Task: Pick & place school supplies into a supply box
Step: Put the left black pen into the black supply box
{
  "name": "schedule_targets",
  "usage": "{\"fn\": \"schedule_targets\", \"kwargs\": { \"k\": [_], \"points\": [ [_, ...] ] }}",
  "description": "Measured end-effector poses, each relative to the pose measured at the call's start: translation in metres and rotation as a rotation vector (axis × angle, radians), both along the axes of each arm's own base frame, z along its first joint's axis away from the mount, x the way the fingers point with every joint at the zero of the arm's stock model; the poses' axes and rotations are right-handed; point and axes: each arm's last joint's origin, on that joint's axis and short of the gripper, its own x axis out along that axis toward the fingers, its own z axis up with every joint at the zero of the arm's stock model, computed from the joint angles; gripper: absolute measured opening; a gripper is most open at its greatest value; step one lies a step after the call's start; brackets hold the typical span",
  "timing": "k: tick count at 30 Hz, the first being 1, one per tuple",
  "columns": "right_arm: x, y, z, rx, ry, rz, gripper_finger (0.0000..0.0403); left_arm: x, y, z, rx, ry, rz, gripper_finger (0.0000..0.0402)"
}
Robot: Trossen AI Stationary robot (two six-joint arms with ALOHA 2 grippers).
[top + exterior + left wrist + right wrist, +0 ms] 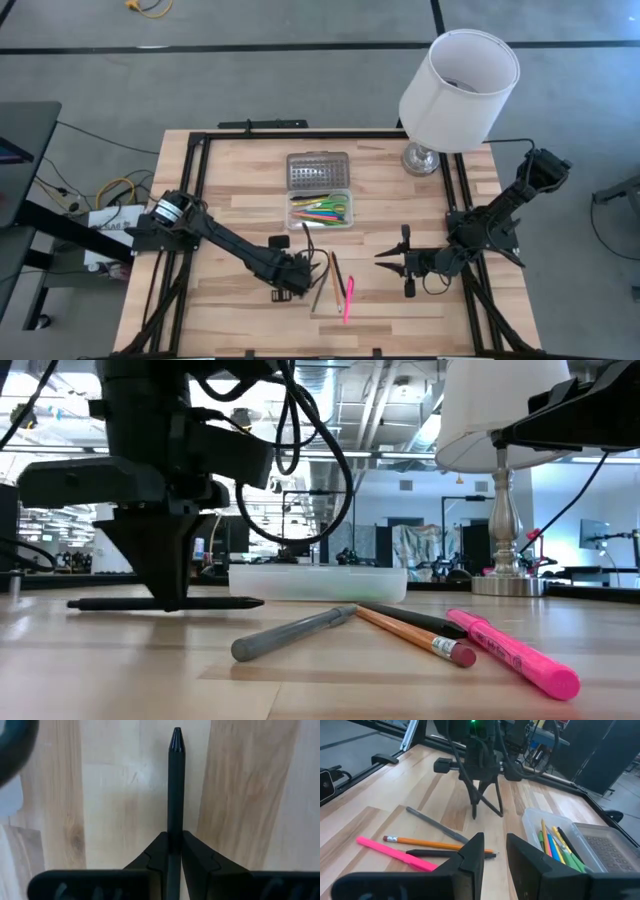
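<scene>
My left gripper (175,837) points down at the near middle of the table, shut on a black pen (176,785). Just to its right, a grey pen (321,287), an orange pencil (415,635), another black pen (415,619) and a pink highlighter (348,298) lie flat on the wood. The supply box (318,195) sits beyond them toward the far edge, with its ribbed lid (318,171) folded back. Several coloured supplies (322,212) lie in its clear tray. My right gripper (494,854) hangs open to the right of the loose supplies, with nothing between its fingers. My left gripper pinches the black pen's barrel (175,827) near its middle between its two fingers. The fingers come from above and lie across the pen. The pen (165,603) sits level under the fingers. Whether it is clear of the table I cannot tell.
A white lamp (455,85) stands at the far right, its metal base (422,158) close to the box's right. Black frame rails (195,180) run along the table's edges. Bare wood lies to the left of my left gripper.
</scene>
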Motion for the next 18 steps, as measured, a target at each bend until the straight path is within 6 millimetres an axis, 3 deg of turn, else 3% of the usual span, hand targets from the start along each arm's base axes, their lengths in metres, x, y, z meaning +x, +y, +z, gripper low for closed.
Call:
{"fn": "schedule_targets", "kwargs": {
  "k": [10, 18],
  "points": [
    [-0.001, -0.001, -0.004, 0.003, 0.032, -0.01, 0.0077, 0.033, 0.015, 0.036, -0.001, -0.108, -0.057, 0.0031],
    [-0.001, -0.001, -0.004, 0.005, 0.031, -0.01, 0.0077, 0.061, 0.059, 0.066, 0.081, -0.188, -0.091, 0.0031]
  ]
}}
